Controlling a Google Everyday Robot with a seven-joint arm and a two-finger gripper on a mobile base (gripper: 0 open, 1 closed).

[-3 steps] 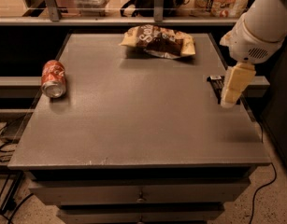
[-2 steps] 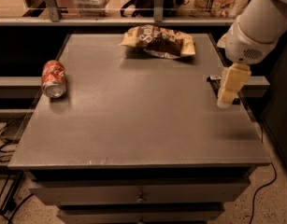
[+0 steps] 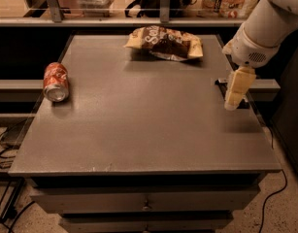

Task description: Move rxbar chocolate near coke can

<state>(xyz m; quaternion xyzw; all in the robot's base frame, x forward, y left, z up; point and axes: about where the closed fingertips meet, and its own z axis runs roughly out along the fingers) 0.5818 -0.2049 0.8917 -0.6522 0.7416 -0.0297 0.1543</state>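
Gripper (image 3: 233, 102) above rxbar chocolate (image 3: 220, 83).

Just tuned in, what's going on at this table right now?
The robot's cream two-finger gripper hangs at the right edge of the grey table, over the small black wrapped rxbar chocolate, which it mostly hides. I cannot tell whether it is touching the bar. The red coke can lies on its side near the left edge. A yellow-and-brown chip bag sits at the back.
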